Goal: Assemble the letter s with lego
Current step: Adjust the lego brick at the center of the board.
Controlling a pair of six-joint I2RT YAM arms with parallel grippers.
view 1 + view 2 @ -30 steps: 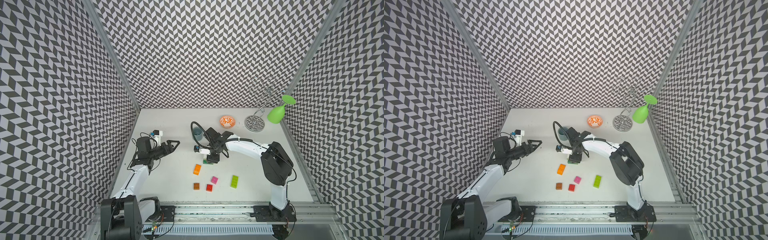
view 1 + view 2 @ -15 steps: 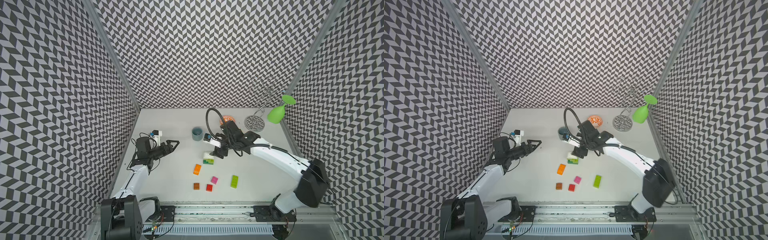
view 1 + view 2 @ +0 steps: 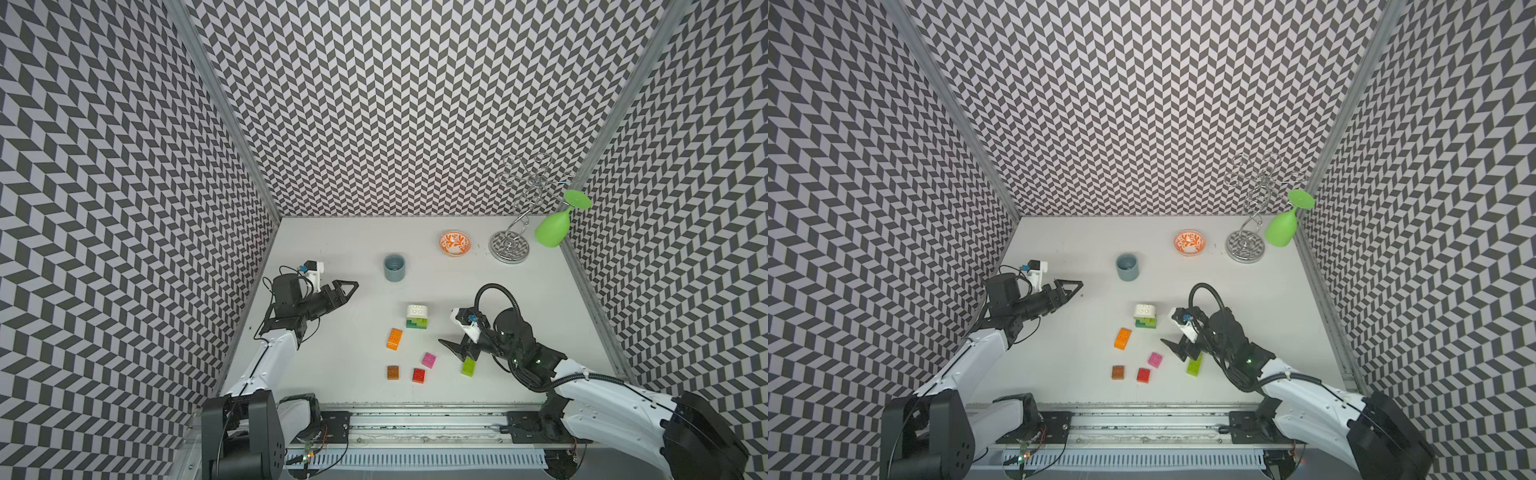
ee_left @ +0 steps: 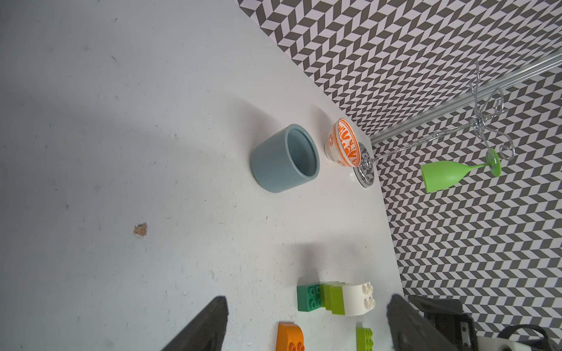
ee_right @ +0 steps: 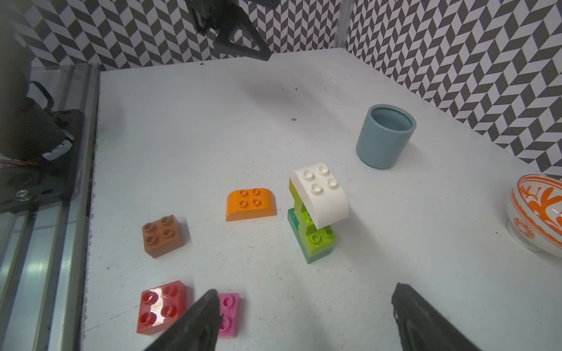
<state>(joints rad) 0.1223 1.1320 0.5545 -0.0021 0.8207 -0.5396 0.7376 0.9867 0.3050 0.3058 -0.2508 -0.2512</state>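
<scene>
Lego so far: a stepped stack approx in the middle of the table. It has a dark green base, lime steps, and a white curved brick on top, which overhangs one side in the right wrist view. Loose bricks lie toward 6 o'clock of the stack:
- orange brick at 7
- pink brick at 5
- brown brick & red brick at 6
- lime oblong at 4–5

Right tool is at 4 o'clock of the stack, jaws spread wide, nothing btw them. One finger overlaps the lime oblong's far end in both top views; it's well above, not touching. Left tool is at 9–10 o'clock, well apart from all bricks, also spread & empty.

Risks, as I judge them:
- **Stack tip-over:** narrow footprint + overhanging top. A side brush by a finger, or pressing the next brick on off-centre w/o the left tool bracing, would prob. topple or split it.
- **Lime oblong knocked askew:** if the right tool drops w/ a finger on it rather than astride.
- **Pink & red dragged together:** they sit near each other, so wide jaws could catch both.
- **Orange slipping:** rounded ends may slip in a pinch; flat sides look safer.
- **Wrong step direction:** shape would read as Z, not S.
- **Grey-blue cup hit:** it's at 11 o'clock of the stack. Low risk, only if an arm swings wide.
</scene>
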